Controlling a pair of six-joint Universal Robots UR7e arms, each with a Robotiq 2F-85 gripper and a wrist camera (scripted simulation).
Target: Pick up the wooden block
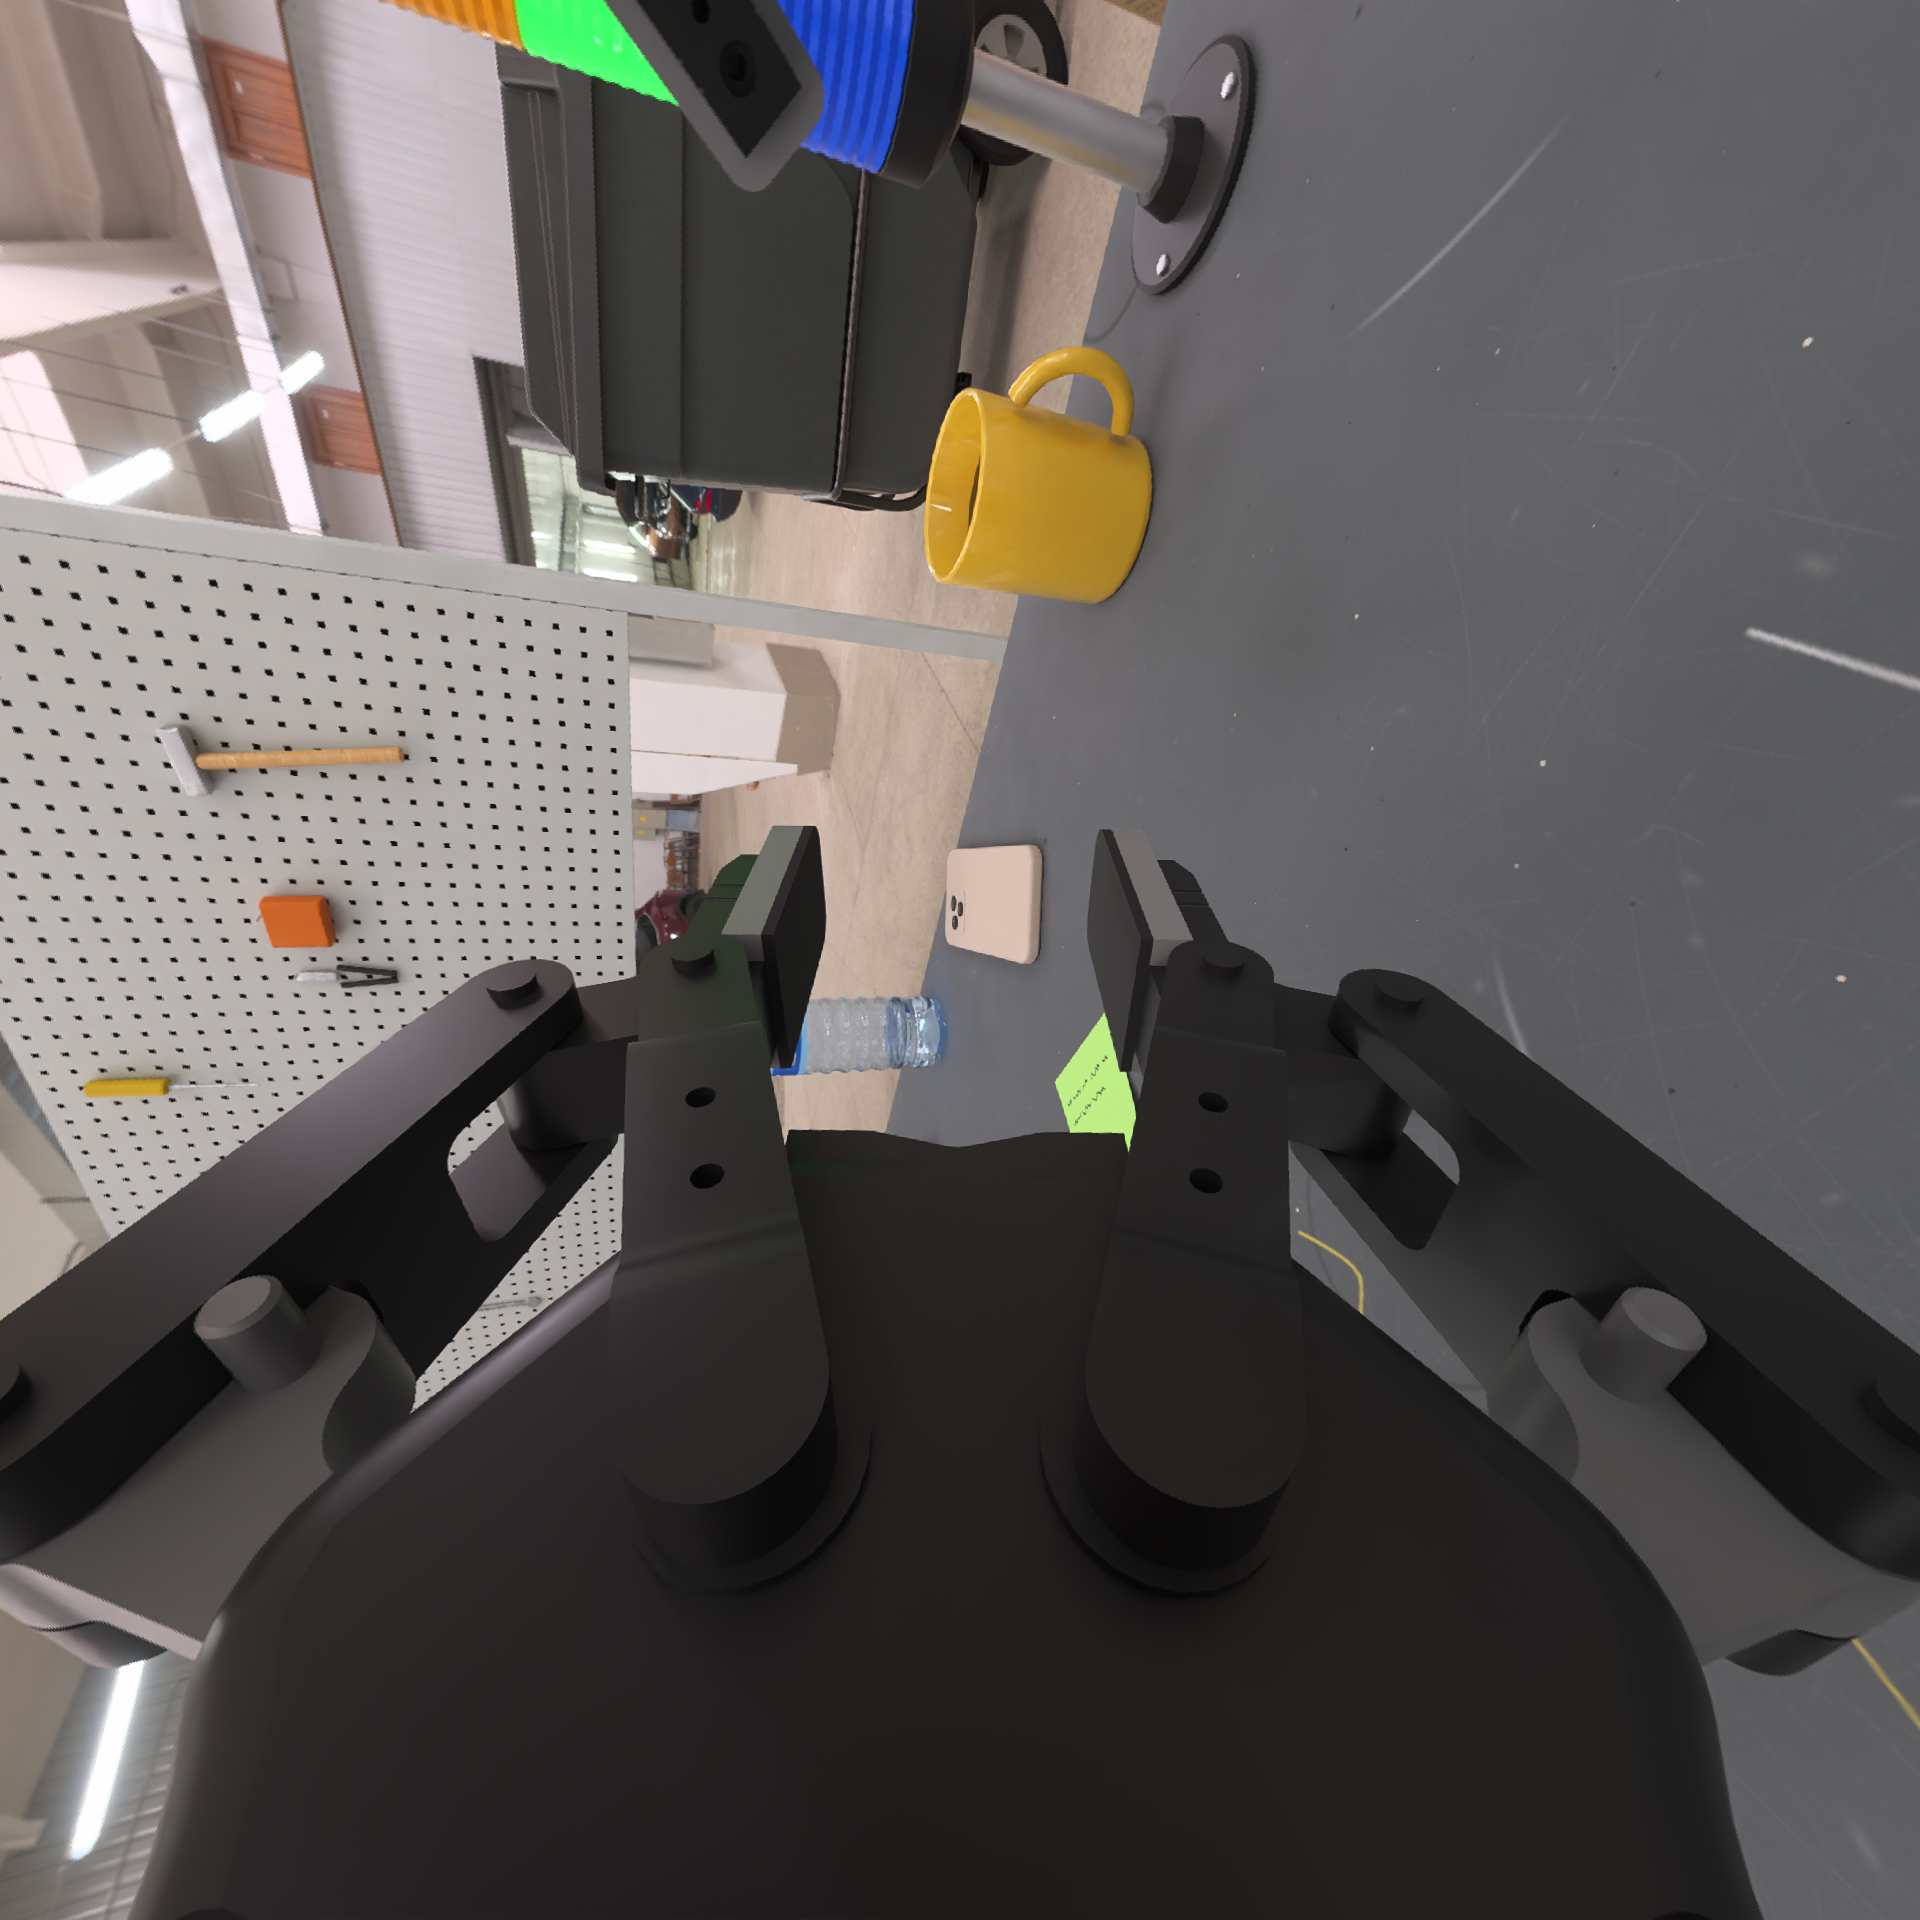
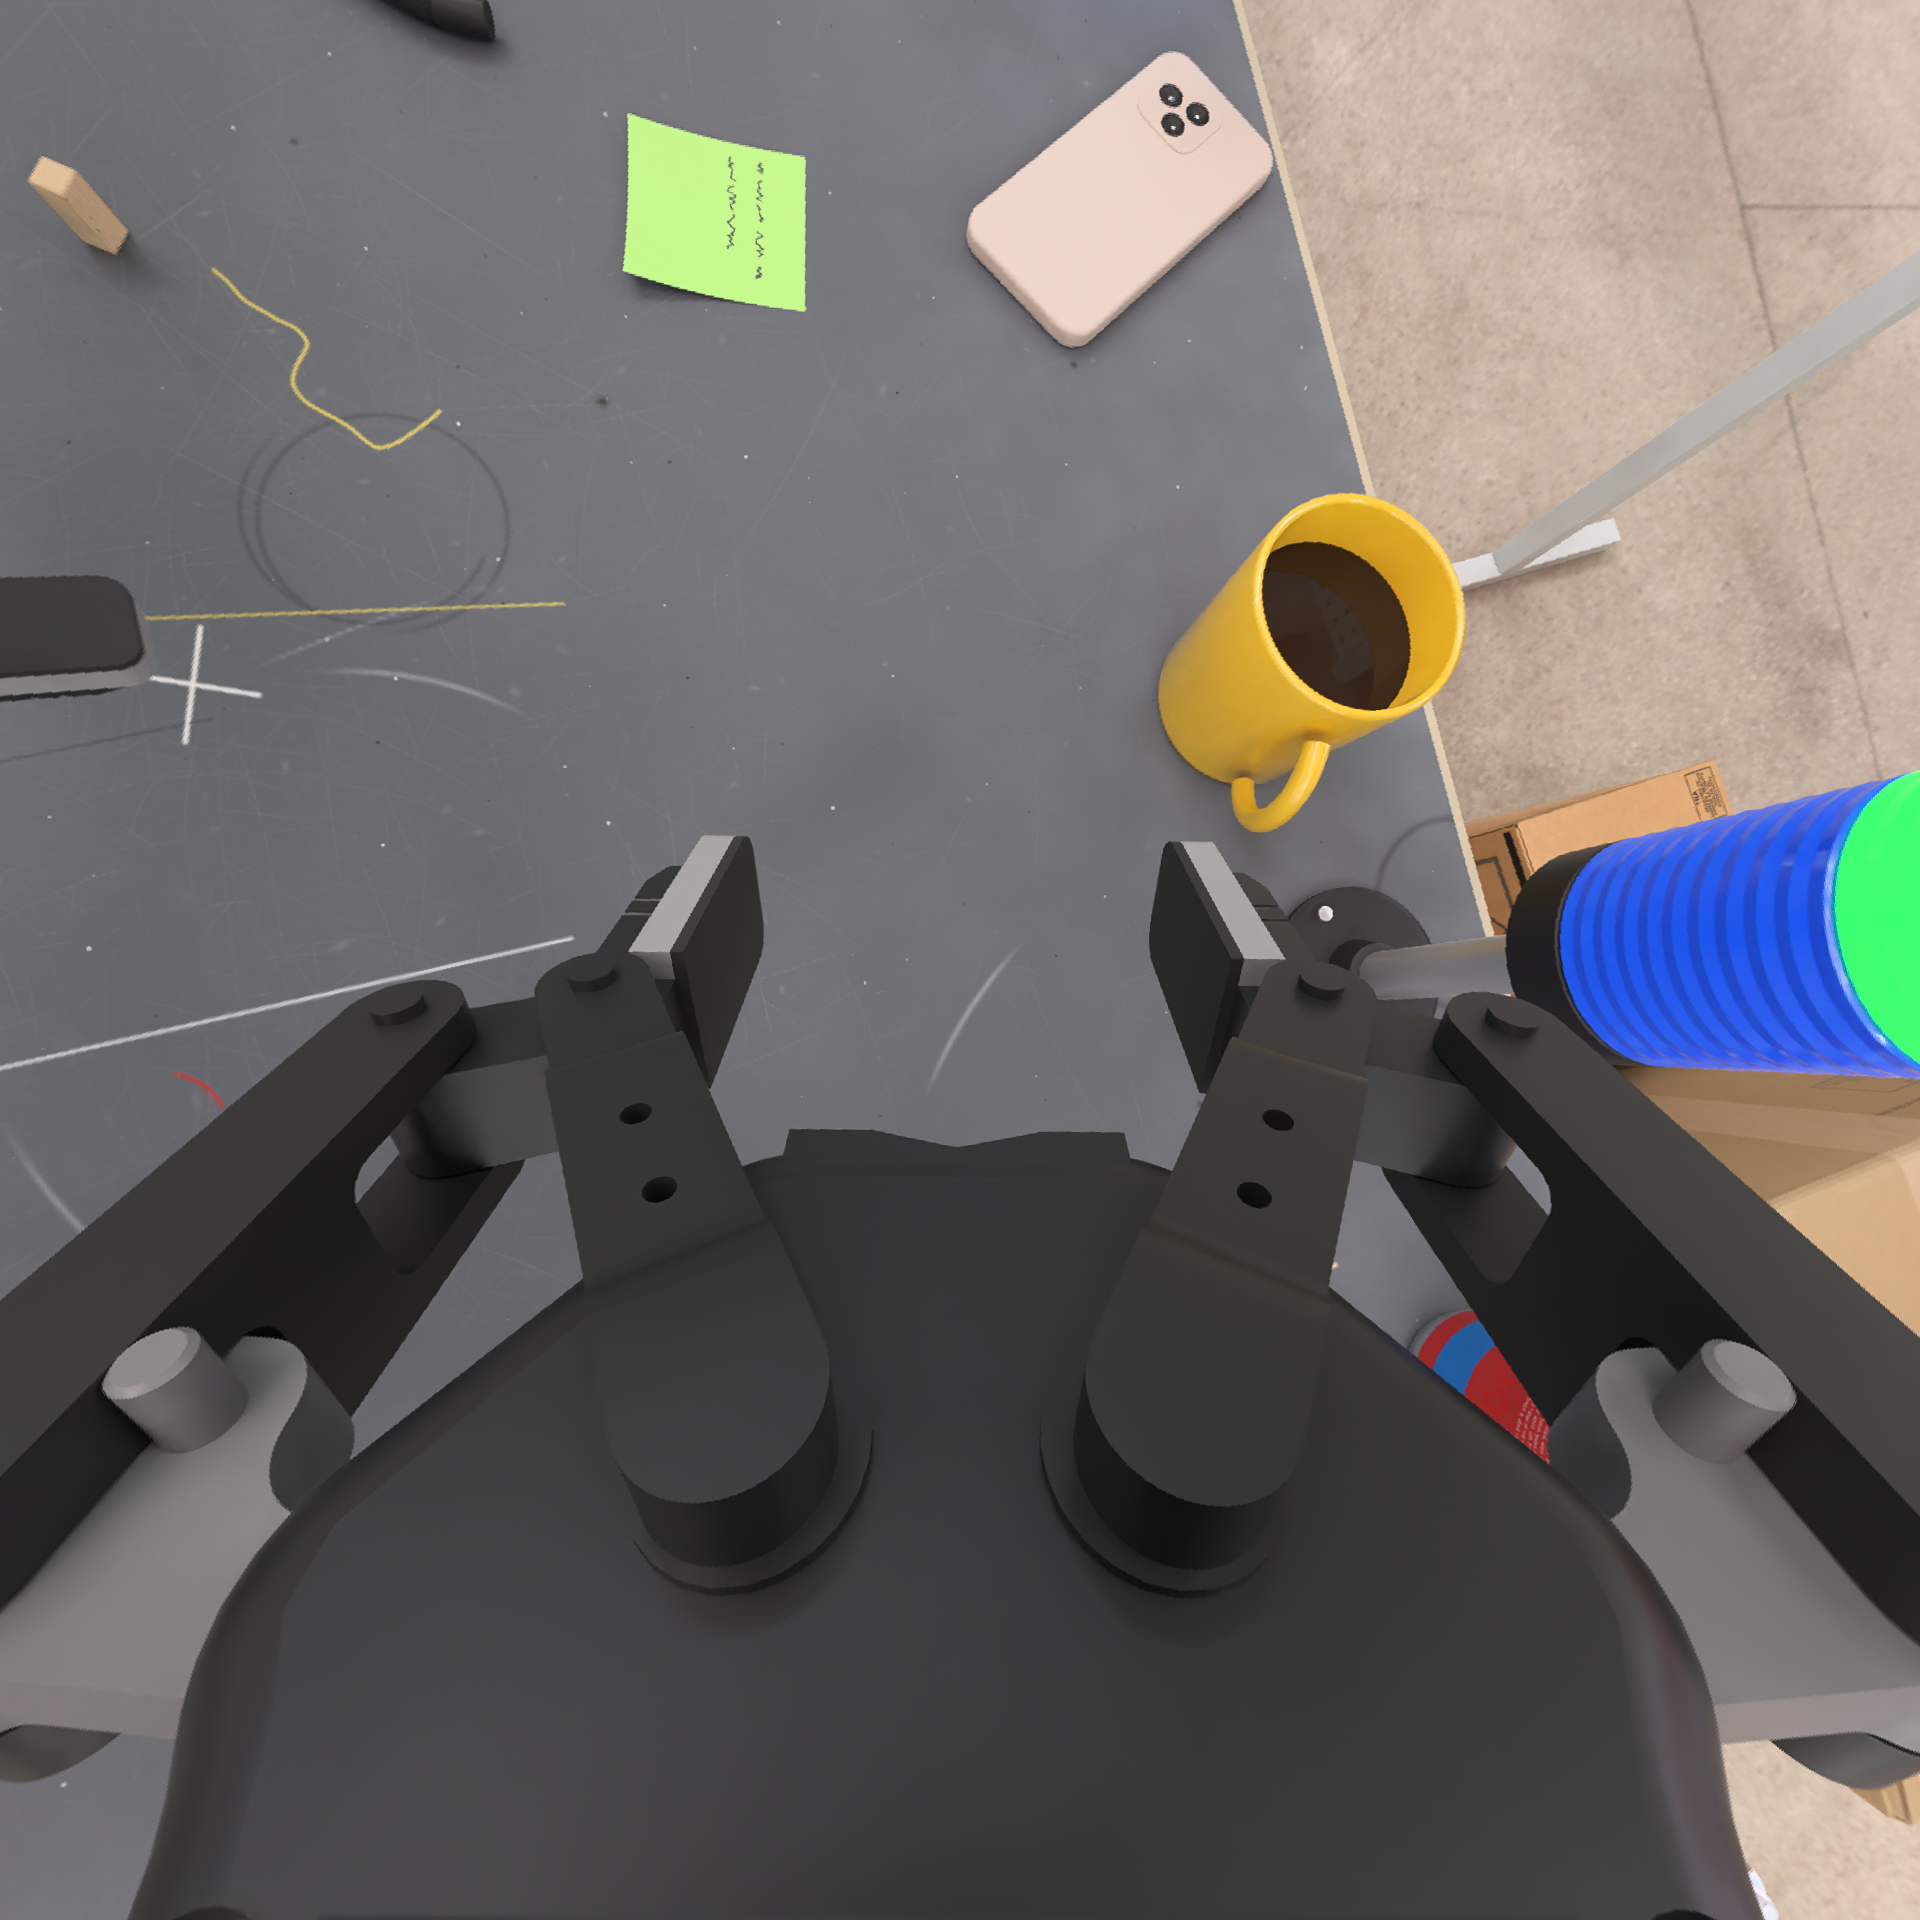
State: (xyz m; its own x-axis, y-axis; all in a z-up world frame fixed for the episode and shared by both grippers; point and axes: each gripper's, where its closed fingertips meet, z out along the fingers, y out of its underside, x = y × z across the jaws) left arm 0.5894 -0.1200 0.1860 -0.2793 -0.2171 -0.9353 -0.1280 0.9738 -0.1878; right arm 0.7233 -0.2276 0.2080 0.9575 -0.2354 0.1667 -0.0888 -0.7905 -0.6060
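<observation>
The wooden block (image 2: 78, 204), small and light tan, stands on the dark grey table (image 2: 727, 623) at the far upper left of the right wrist view. My right gripper (image 2: 951, 925) is open and empty above the table, well away from the block and to its lower right. My left gripper (image 1: 956, 925) is open and empty, held over the table edge. The block does not show in the left wrist view.
A yellow mug (image 2: 1314, 649) (image 1: 1039, 488), a pink phone (image 2: 1117, 197) (image 1: 994, 902) and a green sticky note (image 2: 715, 213) (image 1: 1096, 1091) sit near the table edge. A blue and green ribbed cylinder (image 2: 1725, 925) on a metal post (image 1: 1060, 130) stands by the mug. A dark object (image 2: 68, 634) shows at the left edge.
</observation>
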